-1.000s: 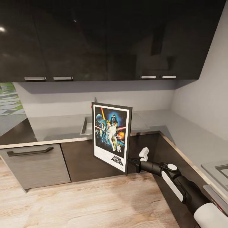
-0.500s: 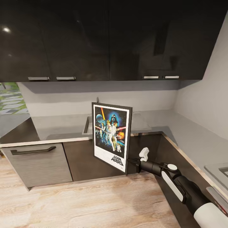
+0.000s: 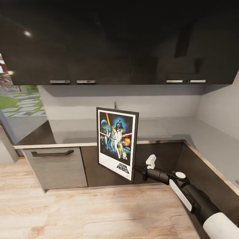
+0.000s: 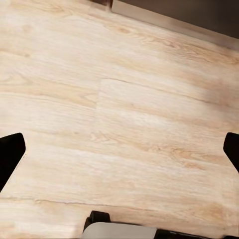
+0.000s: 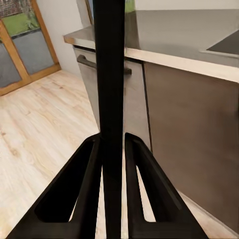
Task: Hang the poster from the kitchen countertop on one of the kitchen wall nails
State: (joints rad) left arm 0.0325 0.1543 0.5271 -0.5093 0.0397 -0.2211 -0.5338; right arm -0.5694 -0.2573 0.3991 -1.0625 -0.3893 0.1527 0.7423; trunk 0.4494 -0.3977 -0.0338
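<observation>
The Star Wars poster [image 3: 117, 142], black-framed with a white border, hangs upright in mid-air in front of the counter corner. My right gripper [image 3: 134, 169] is shut on its lower right edge. Through the right wrist camera the poster [image 5: 109, 69] is an edge-on black strip, pinched between both fingers [image 5: 89, 189] of that gripper [image 5: 112, 142]. The grey kitchen countertop [image 3: 73, 131] runs behind the poster and turns along the right wall. My left gripper [image 4: 119, 152] is open above the wooden floor, holding nothing. The wall nails are out of view.
Dark glossy upper cabinets [image 3: 109, 43] hang over the counter. A grey drawer front with a black handle [image 3: 52, 153] sits lower left, dark cabinet fronts [image 3: 159, 156] beside it. A glazed door [image 5: 20, 55] with a garden view stands at the far left. Light wood floor [image 3: 83, 212] lies ahead.
The whole view has swung left, so the counter and cabinets slid rightwards in the picture. The poster and right arm keep their place, still gripped.
</observation>
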